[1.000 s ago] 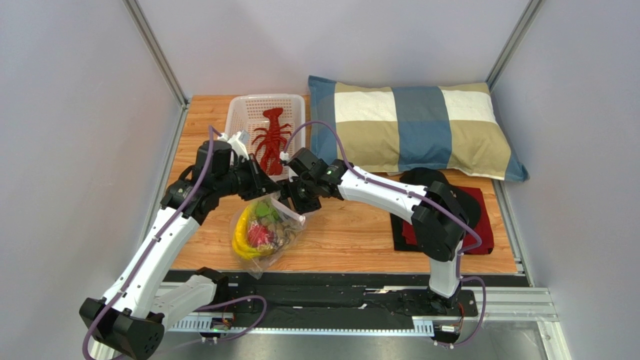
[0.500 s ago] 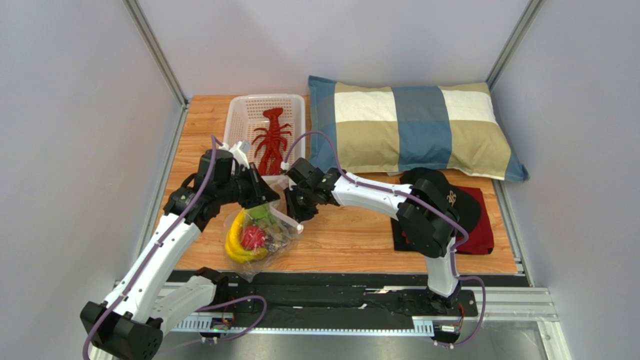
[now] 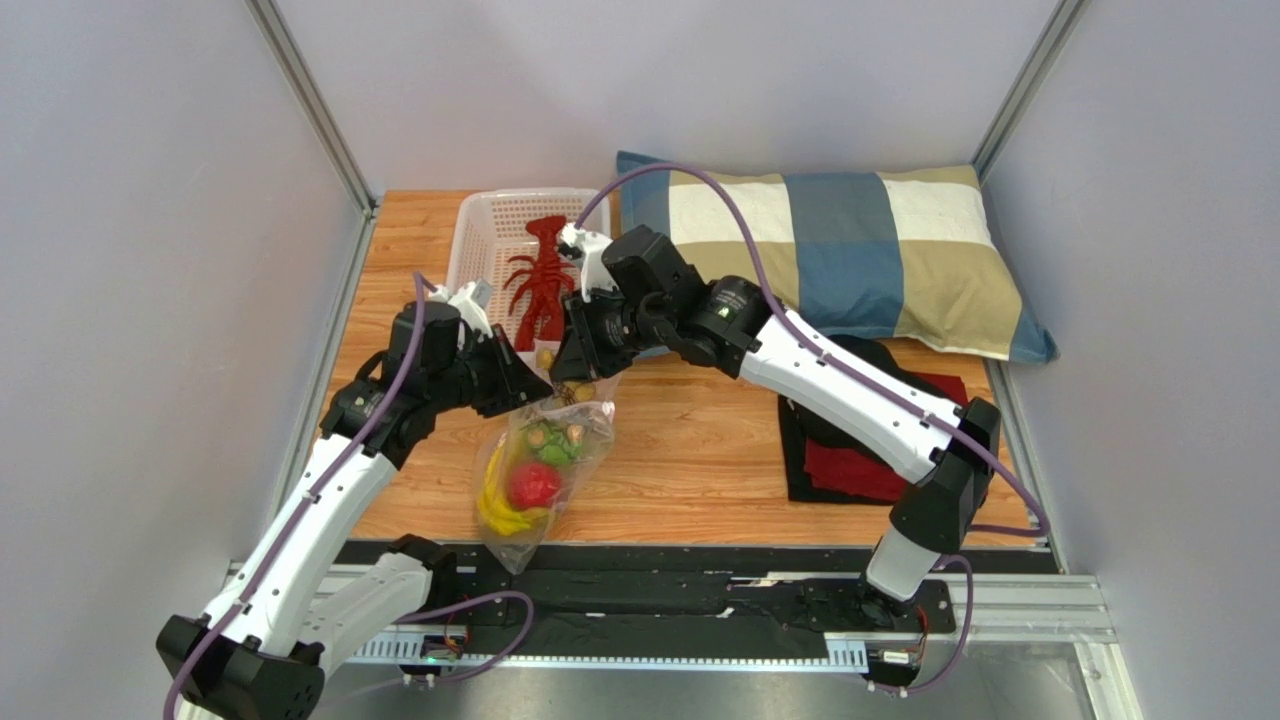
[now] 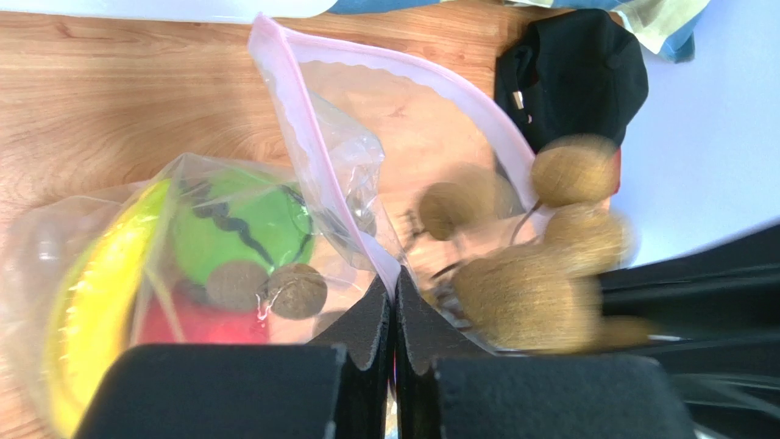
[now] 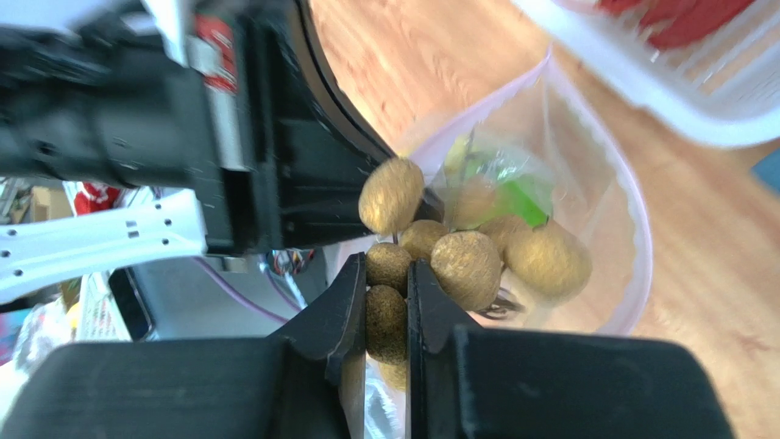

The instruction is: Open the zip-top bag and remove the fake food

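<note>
In the left wrist view we see the brownish cluster only as a blurred shape, and the banana bunch is veiled by the crinkled zip-top bag and partly cut off by the body of the left gripper. From above, the right gripper covers the mouth of the bag and part of the red lobster. The white basket runs out of the right wrist picture at its edge.

Plain pale grey walls close in the left, far and right sides, joined at the far corners by slanting metal posts; the wooden tabletop is evenly lit; a blue-and-tan checked pillow lies along its far right; a black rail edges the near side.
</note>
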`<move>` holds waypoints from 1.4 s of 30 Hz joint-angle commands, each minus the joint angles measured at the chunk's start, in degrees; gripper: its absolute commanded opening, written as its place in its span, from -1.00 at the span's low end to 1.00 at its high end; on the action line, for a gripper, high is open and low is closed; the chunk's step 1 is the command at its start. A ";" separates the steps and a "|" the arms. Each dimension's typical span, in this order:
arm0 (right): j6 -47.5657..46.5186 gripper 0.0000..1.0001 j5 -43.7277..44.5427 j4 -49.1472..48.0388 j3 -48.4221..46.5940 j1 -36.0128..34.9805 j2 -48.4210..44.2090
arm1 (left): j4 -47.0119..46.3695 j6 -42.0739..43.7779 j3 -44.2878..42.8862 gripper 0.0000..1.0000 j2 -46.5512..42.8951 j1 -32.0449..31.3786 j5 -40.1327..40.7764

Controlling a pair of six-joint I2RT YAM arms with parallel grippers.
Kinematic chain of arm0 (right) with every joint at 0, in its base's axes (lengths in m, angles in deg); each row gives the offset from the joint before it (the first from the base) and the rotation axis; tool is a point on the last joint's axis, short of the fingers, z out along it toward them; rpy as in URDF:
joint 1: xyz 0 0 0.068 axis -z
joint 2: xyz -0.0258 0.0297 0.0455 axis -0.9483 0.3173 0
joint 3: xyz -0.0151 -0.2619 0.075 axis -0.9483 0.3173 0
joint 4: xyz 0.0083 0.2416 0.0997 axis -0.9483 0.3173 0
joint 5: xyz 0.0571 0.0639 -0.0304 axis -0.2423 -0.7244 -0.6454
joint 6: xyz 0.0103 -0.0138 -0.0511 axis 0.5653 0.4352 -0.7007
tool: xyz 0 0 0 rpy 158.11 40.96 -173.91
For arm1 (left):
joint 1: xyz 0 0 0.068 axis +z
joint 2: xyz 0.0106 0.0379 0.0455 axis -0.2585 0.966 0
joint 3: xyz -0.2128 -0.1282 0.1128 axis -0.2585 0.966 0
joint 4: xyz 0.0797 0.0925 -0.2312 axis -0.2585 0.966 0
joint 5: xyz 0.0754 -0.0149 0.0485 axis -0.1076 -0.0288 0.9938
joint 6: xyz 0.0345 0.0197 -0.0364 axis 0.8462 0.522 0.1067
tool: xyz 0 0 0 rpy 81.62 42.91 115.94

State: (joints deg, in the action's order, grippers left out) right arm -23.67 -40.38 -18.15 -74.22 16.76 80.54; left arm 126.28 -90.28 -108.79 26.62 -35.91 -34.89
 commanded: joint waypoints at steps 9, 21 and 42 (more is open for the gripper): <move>-5.90 -1.00 20.70 -4.87 -8.84 0.51 -6.86 | 3.44 0.98 -0.32 -1.00 -4.19 0.01 1.60; -6.25 -1.00 20.27 -6.19 -2.87 6.84 -9.15 | 7.93 2.56 -3.83 -1.00 -6.66 0.01 3.19; -0.09 -1.00 15.52 -27.28 -25.88 8.33 18.60 | 6.00 0.19 5.22 -1.00 -10.87 0.01 2.39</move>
State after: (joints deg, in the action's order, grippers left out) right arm -20.30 -26.99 -42.21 -95.09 24.06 91.36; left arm 131.98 -89.83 -104.07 17.81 -35.91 -32.86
